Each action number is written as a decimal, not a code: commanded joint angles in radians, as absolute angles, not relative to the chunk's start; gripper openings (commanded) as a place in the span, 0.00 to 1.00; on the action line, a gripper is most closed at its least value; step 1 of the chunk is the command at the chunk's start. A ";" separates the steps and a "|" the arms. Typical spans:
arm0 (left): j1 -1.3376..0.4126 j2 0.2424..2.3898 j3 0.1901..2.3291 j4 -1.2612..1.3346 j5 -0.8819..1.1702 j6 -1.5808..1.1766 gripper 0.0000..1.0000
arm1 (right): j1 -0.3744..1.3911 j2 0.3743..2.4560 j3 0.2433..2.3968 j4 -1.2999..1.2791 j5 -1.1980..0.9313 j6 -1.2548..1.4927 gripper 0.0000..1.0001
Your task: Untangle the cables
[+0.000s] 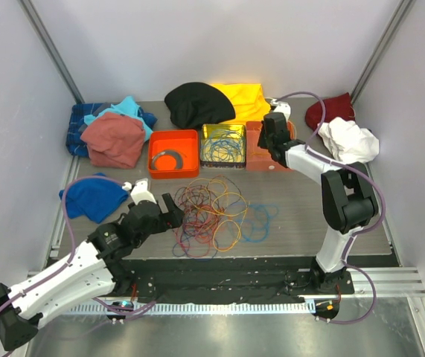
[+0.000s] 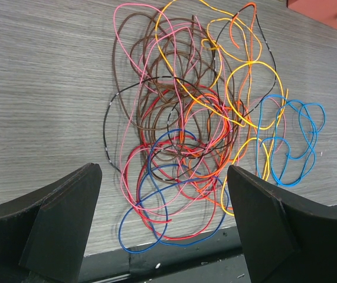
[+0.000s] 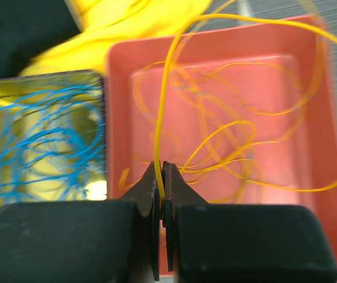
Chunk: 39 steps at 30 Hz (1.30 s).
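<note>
The tangle of cables (image 1: 212, 216) lies on the table (image 1: 309, 216) midway between its left and right edges, toward the near edge. Behind it stand three trays in a row. The left tray (image 1: 173, 133) holds a coiled ring (image 1: 169, 158), while the middle tray (image 1: 223, 126) and the right tray (image 1: 252, 145) hold cables. A pair of cloths (image 1: 197, 104) lies behind the trays at the far edge. A heap of cloths (image 1: 112, 134) fills the far left corner, a single cloth (image 1: 93, 195) lies by the left edge, and two more cloths (image 1: 346, 134) sit in the far right corner. The left claw (image 1: 170, 211) is just left of the tangle. The right claw (image 3: 162, 177) is over the right tray, pinching one strand (image 3: 163, 106).

left claw (image 1: 173, 212): spread, beside cables (image 1: 216, 216) | right claw (image 1: 273, 149): over tray (image 1: 253, 152), likely closed
</note>
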<state>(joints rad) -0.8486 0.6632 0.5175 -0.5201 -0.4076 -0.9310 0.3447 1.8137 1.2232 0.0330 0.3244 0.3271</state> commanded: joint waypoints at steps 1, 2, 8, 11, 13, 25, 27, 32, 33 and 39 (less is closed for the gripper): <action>-0.851 0.667 0.515 -0.486 -0.403 -0.937 0.93 | 0.351 1.781 1.250 0.101 0.115 0.442 0.01; -0.851 0.669 0.515 -0.485 -0.405 -0.937 0.93 | 0.350 1.781 1.250 0.107 0.080 0.463 0.01; -0.851 0.666 0.517 -0.483 -0.410 -0.928 0.93 | 0.353 1.795 1.244 0.156 0.015 0.546 0.01; -0.851 0.670 0.520 -0.483 -0.411 -0.922 0.93 | 0.351 1.809 1.243 0.161 0.014 0.549 0.01; -0.851 0.670 0.523 -0.488 -0.413 -0.919 0.93 | 0.347 1.815 1.246 0.144 0.021 0.543 0.01; -0.851 0.669 0.529 -0.486 -0.420 -0.908 0.93 | 0.327 1.757 1.279 -0.107 0.171 0.450 0.41; -0.851 0.672 0.531 -0.483 -0.419 -0.908 0.93 | 0.328 1.734 1.284 -0.158 0.205 0.434 0.41; -0.851 0.675 0.531 -0.479 -0.411 -0.908 0.93 | 0.327 1.634 1.270 -0.261 0.316 0.426 0.41; -0.851 0.675 0.531 -0.479 -0.410 -0.908 0.93 | 0.328 1.594 1.219 -0.246 0.316 0.439 0.40; -0.851 0.660 0.535 -0.486 -0.440 -0.896 0.93 | 0.402 1.150 0.846 0.187 0.094 0.411 0.50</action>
<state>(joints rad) -0.8486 0.6735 0.5175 -0.5133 -0.4049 -0.9127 0.3408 1.3956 0.9791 -0.0788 0.2020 0.4465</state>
